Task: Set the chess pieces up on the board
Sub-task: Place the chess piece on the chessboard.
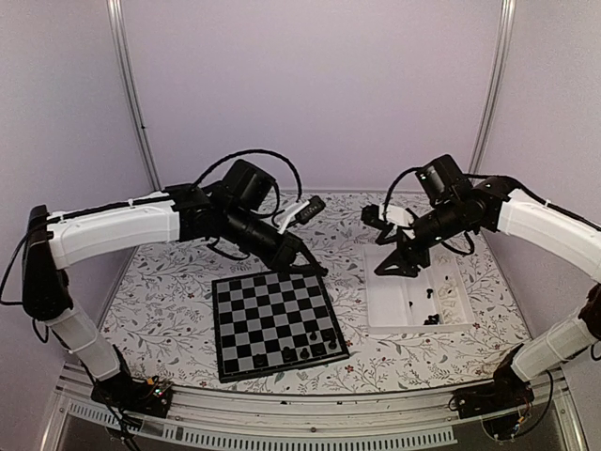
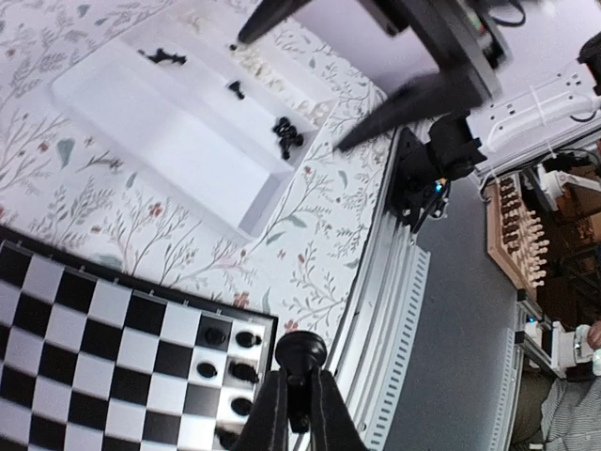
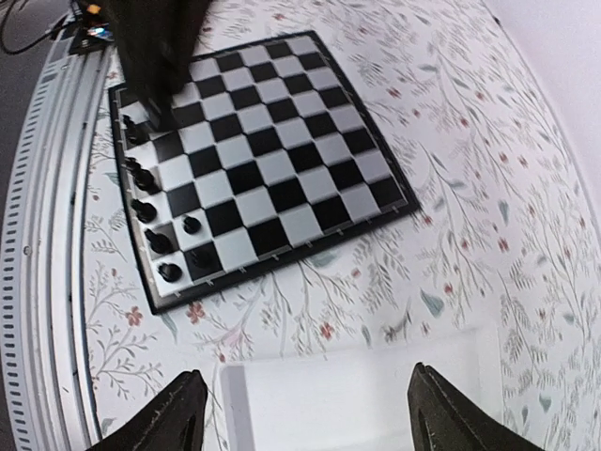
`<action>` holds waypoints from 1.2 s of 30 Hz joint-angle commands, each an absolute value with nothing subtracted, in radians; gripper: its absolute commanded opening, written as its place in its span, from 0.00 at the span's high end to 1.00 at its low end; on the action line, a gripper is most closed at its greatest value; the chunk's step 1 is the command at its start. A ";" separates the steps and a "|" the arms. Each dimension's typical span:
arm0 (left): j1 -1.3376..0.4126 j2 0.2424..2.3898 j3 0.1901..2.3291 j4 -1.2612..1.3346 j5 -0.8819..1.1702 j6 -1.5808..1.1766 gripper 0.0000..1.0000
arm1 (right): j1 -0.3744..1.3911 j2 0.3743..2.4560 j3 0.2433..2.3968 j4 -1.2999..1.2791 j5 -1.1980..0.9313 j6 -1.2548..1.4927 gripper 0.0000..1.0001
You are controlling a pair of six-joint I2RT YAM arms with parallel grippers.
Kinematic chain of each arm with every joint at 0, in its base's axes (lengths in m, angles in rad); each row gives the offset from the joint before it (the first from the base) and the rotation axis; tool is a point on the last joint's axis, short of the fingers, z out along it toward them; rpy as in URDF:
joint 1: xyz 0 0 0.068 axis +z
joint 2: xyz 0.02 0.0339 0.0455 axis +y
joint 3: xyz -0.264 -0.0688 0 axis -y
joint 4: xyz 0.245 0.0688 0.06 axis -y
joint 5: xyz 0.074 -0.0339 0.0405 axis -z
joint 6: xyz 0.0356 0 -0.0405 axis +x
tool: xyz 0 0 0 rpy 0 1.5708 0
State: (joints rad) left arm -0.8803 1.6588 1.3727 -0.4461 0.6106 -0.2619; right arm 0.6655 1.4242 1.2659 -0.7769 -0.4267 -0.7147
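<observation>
While my left gripper point(image 2: 299, 381) pinches a black pawn point(image 2: 300, 349), jaws narrowed right down onto it, I see the board point(image 2: 94, 329) spread below the fingers. From the top view that gripper point(image 1: 307, 267) hangs over the board's point(image 1: 268, 310) far right corner, and I cannot tell how high the pawn sits above the squares. A small cluster of black pieces point(image 1: 312, 346) stands on the board's near right corner, well away from the left fingertips in that view; through the left wrist camera they point(image 2: 230, 352) show just beside the held pawn.

My right gripper point(image 3: 305, 395) is spread wide and holds nothing. Directly under it lies the white tray point(image 3: 282, 399), its rim between the two fingertips. From above, the gripper point(image 1: 399, 265) hovers over the tray's point(image 1: 376, 324) far end. A few loose black pieces point(image 1: 430, 299) lie in the tray, nearer me than the fingers. Beyond the right fingers, the board point(image 3: 272, 169) sits on the flowered table point(image 3: 451, 141), with pieces point(image 3: 146, 211) lined along one edge.
</observation>
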 commanded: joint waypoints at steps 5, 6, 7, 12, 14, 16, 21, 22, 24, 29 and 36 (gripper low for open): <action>-0.927 1.454 1.363 -0.944 0.248 -0.264 1.00 | 0.341 1.233 1.018 -0.527 -0.482 -0.650 0.03; -0.943 1.445 1.352 -0.975 0.221 -0.274 1.00 | 0.310 1.215 0.989 -0.477 -0.465 -0.632 0.01; -0.961 1.438 1.341 -1.002 0.194 -0.283 1.00 | 0.276 1.206 0.963 -0.433 -0.456 -0.603 0.01; -1.046 1.434 1.270 -1.099 0.120 -0.324 1.00 | 0.176 1.192 0.862 -0.264 -0.431 -0.485 0.01; -1.075 1.434 1.243 -1.114 0.102 -0.338 1.00 | 0.174 1.213 0.878 -0.283 -0.422 -0.484 0.01; -1.099 1.430 1.220 -1.123 0.073 -0.355 1.00 | 0.175 1.226 0.880 -0.293 -0.429 -0.492 0.01; -1.125 1.404 1.143 -1.116 0.064 -0.391 1.00 | 0.174 1.213 0.844 -0.295 -0.461 -0.520 0.01; -1.128 1.401 1.128 -1.106 0.074 -0.394 1.00 | 0.174 1.210 0.839 -0.299 -0.466 -0.526 0.01; -1.134 1.400 1.100 -1.077 0.094 -0.398 1.00 | 0.175 1.203 0.831 -0.307 -0.479 -0.538 0.01; -1.141 1.431 1.054 -1.012 0.107 -0.399 1.00 | 0.175 1.199 0.824 -0.318 -0.499 -0.560 0.01; -1.144 1.475 1.003 -0.927 0.124 -0.383 1.00 | 0.175 1.219 0.831 -0.332 -0.521 -0.571 0.01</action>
State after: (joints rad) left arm -1.1286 1.4475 1.0294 -1.0004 0.1055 -0.3897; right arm 0.1745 1.2182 0.8307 -0.3225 -0.4896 -0.5556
